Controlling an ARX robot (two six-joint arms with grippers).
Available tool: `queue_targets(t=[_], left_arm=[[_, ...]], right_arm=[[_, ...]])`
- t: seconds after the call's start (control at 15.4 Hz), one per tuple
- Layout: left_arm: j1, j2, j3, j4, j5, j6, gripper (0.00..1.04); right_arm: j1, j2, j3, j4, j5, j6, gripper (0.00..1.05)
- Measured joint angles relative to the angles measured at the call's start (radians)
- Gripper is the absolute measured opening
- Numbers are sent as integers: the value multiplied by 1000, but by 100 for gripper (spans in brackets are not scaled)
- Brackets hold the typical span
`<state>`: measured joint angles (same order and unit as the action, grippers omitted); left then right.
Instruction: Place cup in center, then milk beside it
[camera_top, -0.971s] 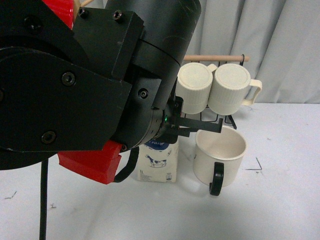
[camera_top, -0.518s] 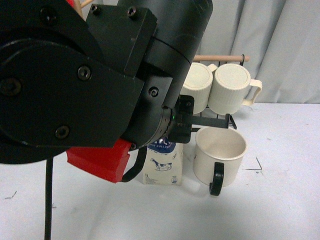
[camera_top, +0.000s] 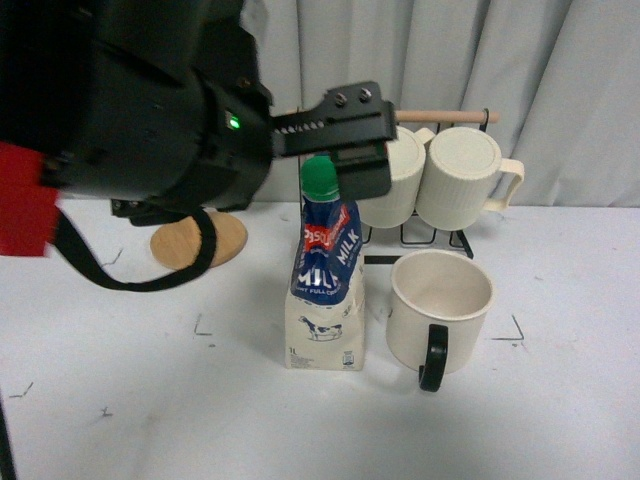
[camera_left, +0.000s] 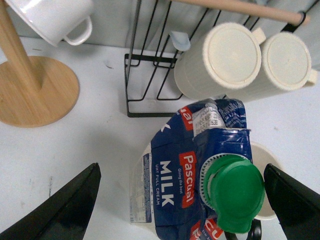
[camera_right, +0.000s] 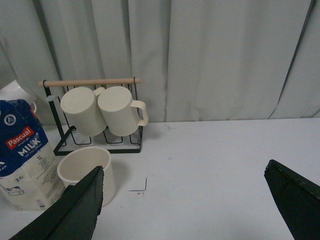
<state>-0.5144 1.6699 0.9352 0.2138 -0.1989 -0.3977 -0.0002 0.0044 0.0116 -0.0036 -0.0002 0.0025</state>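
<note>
The milk (camera_top: 325, 300), a tall carton with a blue top and a green cap (camera_top: 321, 177), stands upright on the white table just left of the cup (camera_top: 440, 305). The cup is a wide cream mug with its black handle (camera_top: 433, 357) towards me. My left gripper (camera_top: 345, 150) is open and hovers just above the cap, touching nothing. In the left wrist view the gripper (camera_left: 181, 167) is spread wide on either side of the milk (camera_left: 170, 190), and the cup's rim (camera_left: 267, 155) peeks out beside it. My right gripper (camera_right: 182, 172) is open and empty, right of the cup (camera_right: 87, 167) and milk (camera_right: 22, 160).
A black wire rack (camera_top: 430, 238) with a wooden rod holds two ribbed cream mugs (camera_top: 455, 175) right behind the cup. A wooden stand's round base (camera_top: 200, 240) sits back left, with a small white mug (camera_left: 52, 17) hanging on it. A grey curtain hangs behind.
My left arm has lifted and drawn back to the left, uncovering the milk's top. The carton now stands free beside the cup. The cup has not moved.
</note>
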Motion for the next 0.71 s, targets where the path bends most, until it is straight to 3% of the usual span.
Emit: queue_targets(t=[0.45, 0.52, 0.58, 0.65, 0.71], left_arm=[[202, -357, -247, 3, 161, -7, 98], [222, -377, -335, 250, 53, 79, 89], [330, -521, -540, 493, 21, 280, 65], [443, -661, -616, 455, 117, 344, 47], [507, -733, -653, 421, 174, 360, 36]], right_arm=[[0, 0, 0, 0, 0, 0, 98], [0, 0, 0, 0, -1, 0, 98], [0, 0, 0, 0, 0, 0, 98], [0, 0, 0, 0, 0, 0, 98], [0, 0, 0, 0, 0, 0, 98]])
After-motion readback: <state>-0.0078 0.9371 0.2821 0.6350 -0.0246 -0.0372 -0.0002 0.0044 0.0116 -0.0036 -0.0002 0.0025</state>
